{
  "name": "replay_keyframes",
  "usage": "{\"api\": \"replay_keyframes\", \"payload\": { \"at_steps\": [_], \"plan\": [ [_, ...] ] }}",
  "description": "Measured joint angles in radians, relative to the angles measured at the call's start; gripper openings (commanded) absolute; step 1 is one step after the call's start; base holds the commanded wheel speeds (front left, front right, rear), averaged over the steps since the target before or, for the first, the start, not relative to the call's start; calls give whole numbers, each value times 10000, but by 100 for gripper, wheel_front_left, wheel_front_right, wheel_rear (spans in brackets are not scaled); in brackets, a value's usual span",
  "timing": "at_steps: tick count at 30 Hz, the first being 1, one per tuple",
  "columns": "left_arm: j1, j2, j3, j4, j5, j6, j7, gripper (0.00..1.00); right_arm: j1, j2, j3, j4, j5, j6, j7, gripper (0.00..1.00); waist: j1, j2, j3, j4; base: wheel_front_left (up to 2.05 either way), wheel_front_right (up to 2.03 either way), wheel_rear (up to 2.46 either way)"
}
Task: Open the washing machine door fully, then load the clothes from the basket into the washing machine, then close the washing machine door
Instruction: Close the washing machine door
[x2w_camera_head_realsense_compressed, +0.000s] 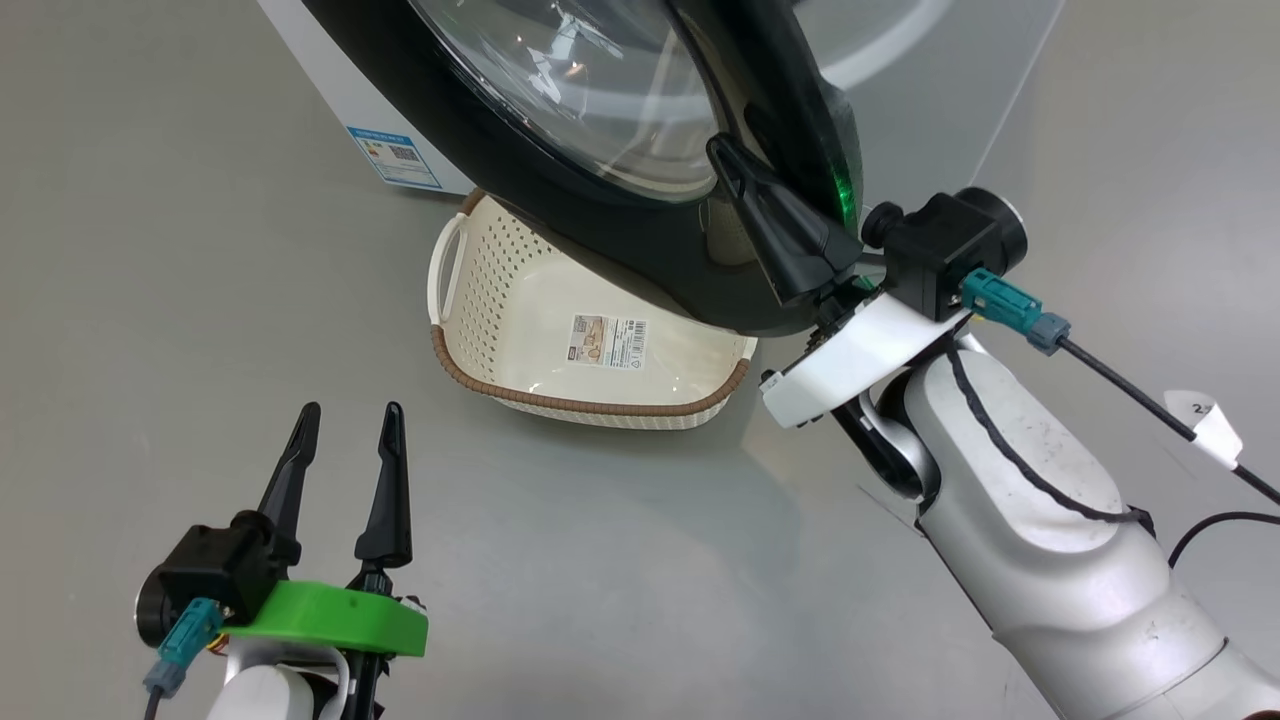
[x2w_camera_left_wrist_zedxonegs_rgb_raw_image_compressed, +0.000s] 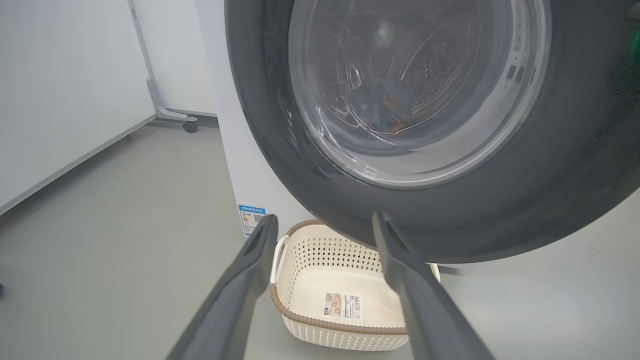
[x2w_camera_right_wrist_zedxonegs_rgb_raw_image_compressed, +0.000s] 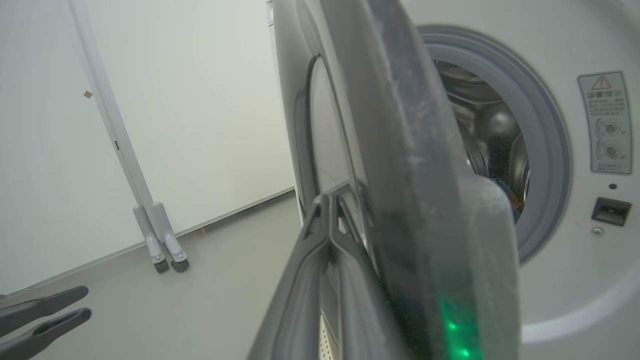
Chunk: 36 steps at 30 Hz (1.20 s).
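We see the basket (x2w_camera_head_realsense_compressed: 590, 405) on the floor (x2w_camera_head_realsense_compressed: 150, 300) before the washing machine (x2w_camera_head_realsense_compressed: 340, 90), under the washing machine door (x2w_camera_head_realsense_compressed: 620, 240). Behind it, the clothes (x2w_camera_left_wrist_zedxonegs_rgb_raw_image_compressed: 385, 107) lie in the drum (x2w_camera_right_wrist_zedxonegs_rgb_raw_image_compressed: 492, 125). Our right gripper (x2w_camera_head_realsense_compressed: 722, 152) lies against the door's front; our left gripper (x2w_camera_head_realsense_compressed: 351, 412) hangs left of the basket.

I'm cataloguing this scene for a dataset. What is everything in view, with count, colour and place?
washing machine: 1, white, on the floor ahead
washing machine door: 1, black rim, clear glass, partly open above the basket
gasket: 1, grey, around the drum opening
clothes: number unclear, blue and orange, inside the drum
basket: 1, cream, brown rim, on the floor under the door, holding no clothes
label sticker: 1, pale, on the basket's floor
blue label: 1, low on the washer's side
warning sticker: 1, grey, right of the opening
partition: 1, white, on castors, beside the washer
left gripper: 1, dark, open, above the floor
right gripper: 1, dark, shut, at the door's outer face
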Motion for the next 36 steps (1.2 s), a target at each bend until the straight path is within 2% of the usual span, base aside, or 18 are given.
{"api": "replay_keyframes", "payload": {
  "at_steps": [13,22,27,36],
  "plan": [
    [-367,-13,-136,-514,-40,-8,0,100,-1290,-100,-631,192,-481,58,0,0,0,0,886,-297,0,0,0],
    [-608,-29,-604,-719,-330,-40,0,100,-2041,-686,-1304,382,-723,58,0,0,0,0,1459,-372,0,0,0],
    [-966,-56,-907,-813,-533,-54,-2,100,-2294,-1260,-1847,740,-897,58,-2,0,0,0,1635,-122,0,0,0],
    [-1061,-59,-1051,-813,-754,-54,-2,100,-2912,-1697,-2458,1369,-1043,58,-4,0,1,0,1817,646,0,0,0]
  ]
}}
